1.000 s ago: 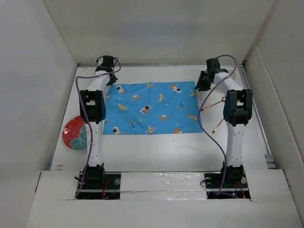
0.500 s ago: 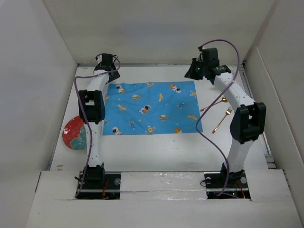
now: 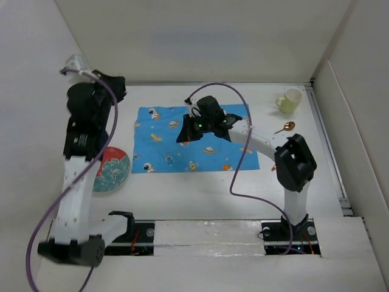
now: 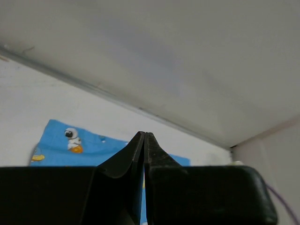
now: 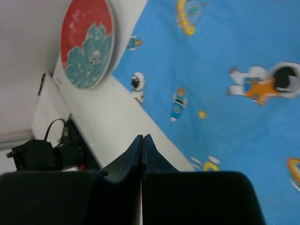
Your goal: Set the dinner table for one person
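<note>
The white dinner table (image 3: 200, 194) carries a blue space-print placemat (image 3: 182, 155). A red and teal plate (image 3: 112, 172) lies off the mat's near left corner, also in the right wrist view as the plate (image 5: 86, 44). A pale cup (image 3: 290, 100) stands at the far right, with a copper spoon (image 3: 285, 128) below it. My right gripper (image 3: 181, 139) hovers over the mat's middle, shut and empty (image 5: 142, 138). My left gripper (image 3: 119, 84) is raised high at the far left, shut on nothing (image 4: 143, 136).
White walls enclose the table on three sides. A copper fork (image 3: 275, 165) peeks out from behind the right arm's elbow. Purple cables loop from both arms. The arm bases sit on a strip at the near edge.
The right arm swung from the mat's far right corner to over its middle, uncovering the cup. The left arm lifted up and away from the far left corner. Both grippers are shut.
</note>
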Motion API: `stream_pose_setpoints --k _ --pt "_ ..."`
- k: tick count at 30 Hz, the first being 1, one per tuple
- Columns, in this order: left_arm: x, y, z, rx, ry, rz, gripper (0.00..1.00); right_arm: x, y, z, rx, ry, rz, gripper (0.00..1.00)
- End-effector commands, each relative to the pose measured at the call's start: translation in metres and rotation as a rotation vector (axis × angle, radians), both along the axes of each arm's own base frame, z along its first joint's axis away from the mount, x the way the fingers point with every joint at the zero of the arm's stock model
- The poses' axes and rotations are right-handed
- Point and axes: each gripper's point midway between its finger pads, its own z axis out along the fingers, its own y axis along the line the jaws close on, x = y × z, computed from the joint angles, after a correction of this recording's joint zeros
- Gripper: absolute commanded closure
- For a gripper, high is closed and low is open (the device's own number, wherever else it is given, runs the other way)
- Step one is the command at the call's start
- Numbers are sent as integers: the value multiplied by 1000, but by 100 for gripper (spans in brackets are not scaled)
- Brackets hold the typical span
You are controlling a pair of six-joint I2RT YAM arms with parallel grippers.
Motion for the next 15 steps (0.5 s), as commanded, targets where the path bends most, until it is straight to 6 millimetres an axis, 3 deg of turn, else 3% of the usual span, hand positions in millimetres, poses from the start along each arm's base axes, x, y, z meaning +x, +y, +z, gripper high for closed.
stream_pose_setpoints --k 1,2,3,4,5,6,8,9,10,11,12,13,14,15 --pt "-51 -7 -14 -105 24 -51 100 -12 51 11 122 20 91 100" --pt "-62 -7 -26 -111 51 -52 100 -21 69 17 149 8 118 100" --pt "-77 -7 -31 -119 75 -55 100 -28 78 10 154 46 119 100" --pt "-111 -4 -35 -128 99 -54 97 -37 107 10 179 72 149 100" --pt "-130 0 -26 -140 72 -45 92 -42 124 5 178 80 169 92" --pt "-130 0 -26 -140 72 -44 92 -42 124 5 179 84 168 92" --pt "-159 -1 -28 -150 75 -64 80 -39 140 -12 154 90 140 84" --pt "-168 -7 -29 -158 84 -102 76 -35 150 -1 173 76 131 73" --pt "-183 -9 -34 -164 104 -118 68 -37 158 -5 170 78 132 68" --pt "-191 -13 -36 -168 117 -143 65 -33 163 -25 148 101 127 65" --pt "-199 -18 -38 -164 127 -180 62 -34 170 -28 148 108 130 62" --pt "-210 -18 -45 -158 157 -189 58 -31 181 -17 168 79 126 60" --pt "-217 -19 -42 -148 154 -202 57 -28 182 -24 148 86 116 58" --pt "-224 -20 -46 -126 174 -217 55 -31 190 -43 123 97 120 56"
